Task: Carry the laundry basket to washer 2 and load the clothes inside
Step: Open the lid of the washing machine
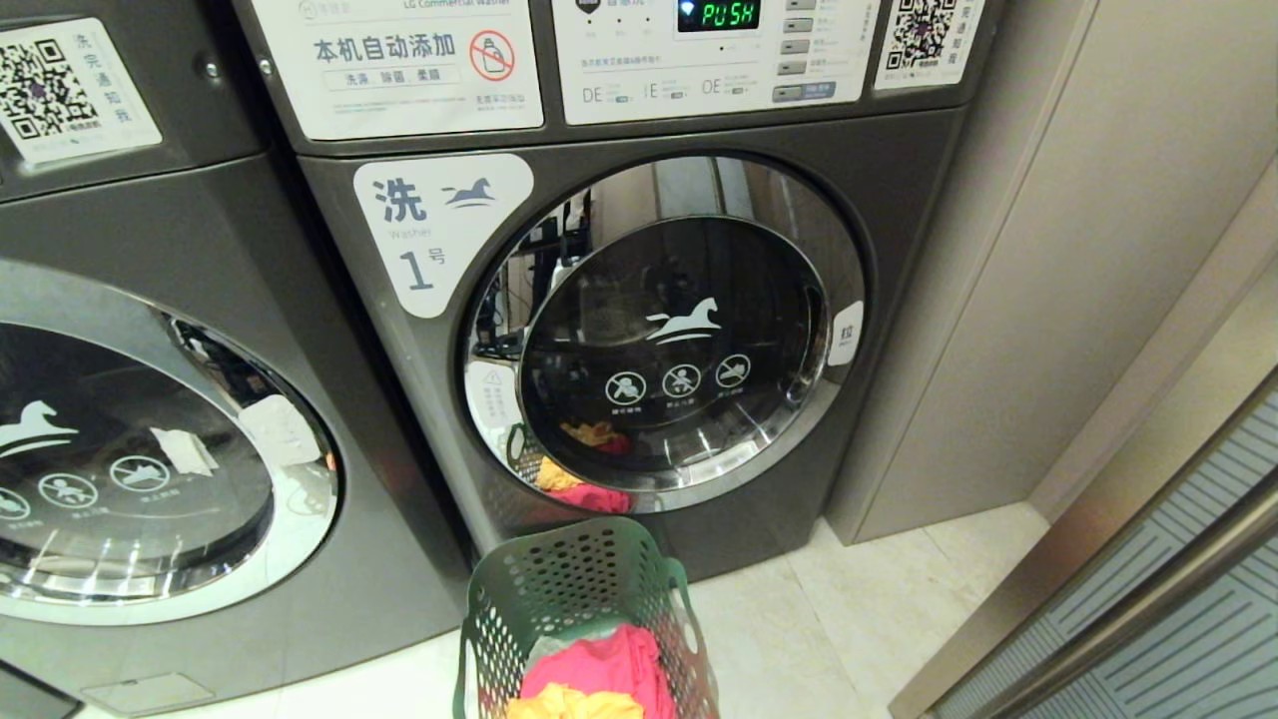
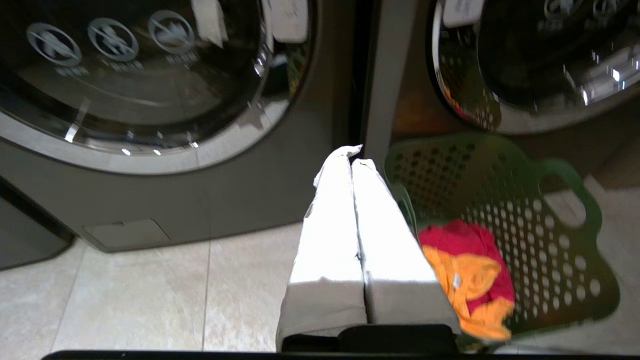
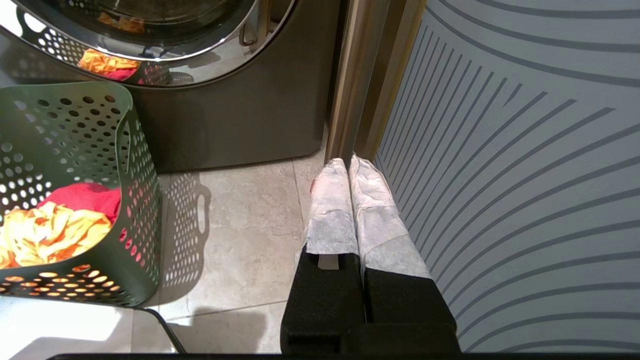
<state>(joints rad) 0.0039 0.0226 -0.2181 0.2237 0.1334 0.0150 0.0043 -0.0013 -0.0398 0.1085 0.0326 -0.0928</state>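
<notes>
The dark green perforated laundry basket (image 1: 559,589) stands on the tile floor in front of the washer labelled "1" (image 1: 439,230). In it lie the clothes: a pink-red garment (image 1: 599,664) and a yellow one (image 1: 574,704). A like dark grey washer (image 1: 150,439) stands to the left with its door closed. No number shows on it, so I cannot tell whether it is washer 2. My left gripper (image 2: 352,155) is shut and empty, just left of the basket (image 2: 525,200). My right gripper (image 3: 348,161) is shut and empty, off to the right of the basket (image 3: 75,130).
A striped glass panel (image 3: 500,150) with a metal frame stands close beside my right gripper. A beige wall panel (image 1: 1048,250) flanks washer 1 on the right. A black cable (image 3: 165,325) lies on the floor near the basket. Washer 1's round door (image 1: 664,330) is closed.
</notes>
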